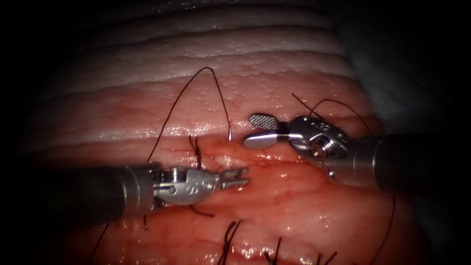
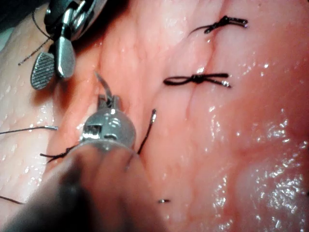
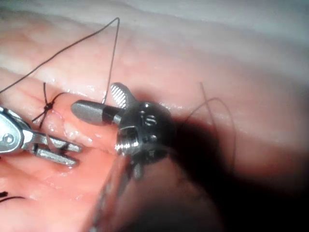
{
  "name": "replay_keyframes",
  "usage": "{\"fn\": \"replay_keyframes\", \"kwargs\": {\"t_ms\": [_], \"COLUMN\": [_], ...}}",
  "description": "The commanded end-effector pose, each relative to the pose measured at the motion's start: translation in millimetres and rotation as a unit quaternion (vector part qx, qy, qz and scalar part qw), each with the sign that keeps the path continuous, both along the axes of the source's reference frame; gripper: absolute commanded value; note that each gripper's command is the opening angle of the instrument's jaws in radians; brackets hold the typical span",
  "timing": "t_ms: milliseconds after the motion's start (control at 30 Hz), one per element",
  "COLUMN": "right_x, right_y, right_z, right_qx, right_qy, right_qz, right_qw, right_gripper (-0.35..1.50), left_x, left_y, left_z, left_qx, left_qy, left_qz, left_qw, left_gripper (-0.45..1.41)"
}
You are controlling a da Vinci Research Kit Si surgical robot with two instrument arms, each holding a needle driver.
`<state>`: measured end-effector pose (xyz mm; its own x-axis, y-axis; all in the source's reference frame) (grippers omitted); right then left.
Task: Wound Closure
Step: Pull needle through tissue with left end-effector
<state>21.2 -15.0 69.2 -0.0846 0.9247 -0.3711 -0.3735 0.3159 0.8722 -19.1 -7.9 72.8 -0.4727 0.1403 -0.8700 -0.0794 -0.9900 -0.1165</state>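
**Two open needle drivers over a partly stitched cut in the tissue**

The left end effector (image 1: 236, 177) reaches in low across the tissue (image 1: 294, 206). Its two short jaws are spread a little and pinch nothing. Just behind its jaws, beside its wrist, a tied stitch (image 1: 197, 153) with a dark knot crosses the cut. Further cut ends of thread (image 1: 228, 240) stand up from the tissue on the near side of its shaft.

A long dark thread (image 1: 210, 68) rises from behind the left shaft and arches high over the tissue. It comes down to the surface in the gap between the two end effectors, just ahead of the right one's tips. I cannot tell whether the pale tip where it lands is the needle.

The right end effector (image 1: 251, 131) points toward the left one. Its jaws are spread wide, the ridged inner face of one turned up, and hold nothing. A second strand (image 1: 338, 101) curls behind its wrist.
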Motion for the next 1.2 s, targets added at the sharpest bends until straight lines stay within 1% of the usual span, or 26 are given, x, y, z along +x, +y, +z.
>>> {"fn": "replay_keyframes", "kwargs": {"t_ms": [33, 67, 167, 233, 267, 400, 433, 467, 600, 667, 800, 867, 900, 933, 967, 1033, 1100, 1133, 1200], "right_x": [0.4, 0.3, -0.1, -0.3, -0.4, -0.5, -0.5, -0.5, -0.5, -0.5, -0.4, -0.4, -0.4, -0.4, -0.4, -0.3, -0.3, -0.3, -0.3], "right_y": [0.1, 0.1, 0.0, -0.1, -0.2, -0.3, -0.4, -0.4, -0.6, -0.8, -1.3, -1.6, -1.9, -1.9, -2.2, -2.3, -2.4, -2.4, -2.4], "right_z": [0.4, 0.4, 0.4, 0.4, 0.3, 0.3, 0.3, 0.3, 0.4, 0.5, 0.7, 0.9, 1.1, 1.1, 1.3, 1.5, 1.7, 1.7, 1.8], "right_qx": [0.002, 0.004, 0.002, 0.001, 0.0, 0.0, 0.0, -0.001, -0.002, -0.002, -0.005, -0.004, 0.001, 0.001, 0.0, 0.002, 0.002, 0.002, 0.002], "right_qy": [-0.004, -0.009, -0.011, -0.012, -0.012, -0.012, -0.012, -0.011, -0.012, -0.013, -0.02, -0.023, -0.022, -0.022, -0.022, -0.022, -0.024, -0.024, -0.025], "right_qz": [-0.007, -0.013, -0.018, -0.012, -0.011, -0.011, -0.011, -0.01, -0.011, -0.012, -0.02, -0.02, -0.022, -0.022, -0.026, -0.028, -0.03, -0.03, -0.03], "right_qw": [1.0, 1.0, 1.0, 1.0, 1.0, 1.0, 1.0, 1.0, 1.0, 1.0, 1.0, 1.0, 1.0, 1.0, 0.999, 0.999, 0.999, 0.999, 0.999], "right_gripper": [1.3, 1.3, 1.21, 1.11, 1.01, 0.98, 0.94, 0.93, 0.88, 0.88, 0.86, 0.84, 0.83, 0.83, 0.83, 0.83, 0.83, 0.83, 0.83], "left_x": [-0.4, -0.4, -0.2, -0.2, -0.2, -0.2, -0.2, -0.3, -0.3, -0.2, 0.2, 0.5, 0.7, 0.7, 0.9, 0.9, 0.9, 0.8, 0.7], "left_y": [0.0, 0.0, 0.5, 1.0, 1.3, 1.6, 1.6, 1.6, 1.8, 2.0, 2.6, 2.9, 3.1, 3.1, 3.2, 3.3, 3.6, 3.8, 4.1], "left_z": [0.3, 0.2, -0.3, -0.6, -1.0, -1.7, -1.9, -2.1, -3.1, -3.5, -5.0, -5.7, -6.7, -6.7, -7.5, -8.2, -9.1, -9.8, -10.8], "left_qx": [0.013, 0.023, 0.062, 0.099, 0.144, 0.224, 0.238, 0.255, 0.338, 0.369, 0.435, 0.45, 0.453, 0.453, 0.456, 0.458, 0.431, 0.407, 0.371], "left_qy": [-0.008, -0.013, -0.031, -0.042, -0.052, -0.073, -0.076, -0.08, -0.094, -0.097, -0.111, -0.118, -0.129, -0.129, -0.134, -0.136, -0.145, -0.15, -0.16], "left_qz": [0.002, 0.002, -0.001, -0.007, -0.016, -0.022, -0.022, -0.023, -0.03, -0.03, -0.016, -0.01, -0.001, -0.001, 0.006, 0.009, 0.012, 0.009, 0.008], "left_qw": [1.0, 1.0, 0.998, 0.994, 0.988, 0.972, 0.968, 0.963, 0.936, 0.924, 0.893, 0.885, 0.882, 0.882, 0.88, 0.879, 0.891, 0.901, 0.915], "left_gripper": [-0.45, -0.45, -0.45, -0.45, -0.45, -0.45, -0.45, -0.45, -0.45, -0.45, -0.45, -0.45, -0.45, -0.45, -0.45, -0.45, -0.45, -0.45, -0.45]}}
